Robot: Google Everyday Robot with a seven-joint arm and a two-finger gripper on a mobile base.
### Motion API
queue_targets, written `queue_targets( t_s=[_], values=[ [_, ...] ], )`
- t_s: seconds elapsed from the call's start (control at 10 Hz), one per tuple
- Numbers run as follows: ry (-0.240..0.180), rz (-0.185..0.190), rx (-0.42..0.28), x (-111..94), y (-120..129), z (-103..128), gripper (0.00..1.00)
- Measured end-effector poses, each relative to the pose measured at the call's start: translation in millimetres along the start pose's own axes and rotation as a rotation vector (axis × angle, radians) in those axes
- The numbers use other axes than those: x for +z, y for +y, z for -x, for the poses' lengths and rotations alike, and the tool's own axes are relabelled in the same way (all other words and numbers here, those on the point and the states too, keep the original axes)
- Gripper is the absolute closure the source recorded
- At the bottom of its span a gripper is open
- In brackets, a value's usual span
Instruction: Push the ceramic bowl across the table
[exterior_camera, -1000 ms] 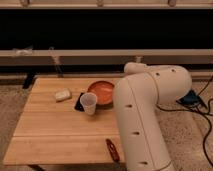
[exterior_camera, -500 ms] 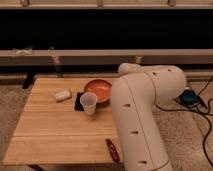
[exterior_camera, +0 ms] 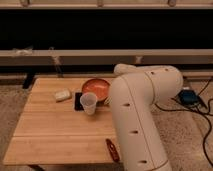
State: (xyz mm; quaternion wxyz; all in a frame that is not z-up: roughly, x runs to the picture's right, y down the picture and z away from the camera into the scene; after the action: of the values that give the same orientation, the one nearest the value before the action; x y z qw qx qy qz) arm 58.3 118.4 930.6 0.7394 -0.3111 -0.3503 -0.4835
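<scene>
The orange-red ceramic bowl (exterior_camera: 96, 88) sits at the back middle of the light wood table (exterior_camera: 55, 131). A small translucent white cup (exterior_camera: 88, 103) stands just in front of it, partly on a dark flat square (exterior_camera: 78, 101). My big white arm (exterior_camera: 137, 115) fills the right foreground and bends down to the bowl's right side. My gripper (exterior_camera: 107, 99) is at the bowl's right rim, almost wholly hidden behind the arm.
A pale small object (exterior_camera: 62, 94) lies left of the bowl. A red thing (exterior_camera: 112, 149) lies at the table's front edge by the arm. A blue device (exterior_camera: 189, 96) and cables lie on the floor at the right. A dark wall with rails runs behind.
The arm's upper end has swung left, closer to the bowl's right side. The bowl has slid left and a little back, and the cup has hardly shifted.
</scene>
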Motion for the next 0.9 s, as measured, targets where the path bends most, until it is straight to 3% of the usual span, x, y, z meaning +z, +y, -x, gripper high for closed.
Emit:
queue_targets(
  t_s=[0.5,0.9],
  values=[
    [0.035,0.013,-0.051,-1,-19,-14,0.2],
    [0.035,0.016,-0.052,-3,-18,-15,0.2]
  ],
)
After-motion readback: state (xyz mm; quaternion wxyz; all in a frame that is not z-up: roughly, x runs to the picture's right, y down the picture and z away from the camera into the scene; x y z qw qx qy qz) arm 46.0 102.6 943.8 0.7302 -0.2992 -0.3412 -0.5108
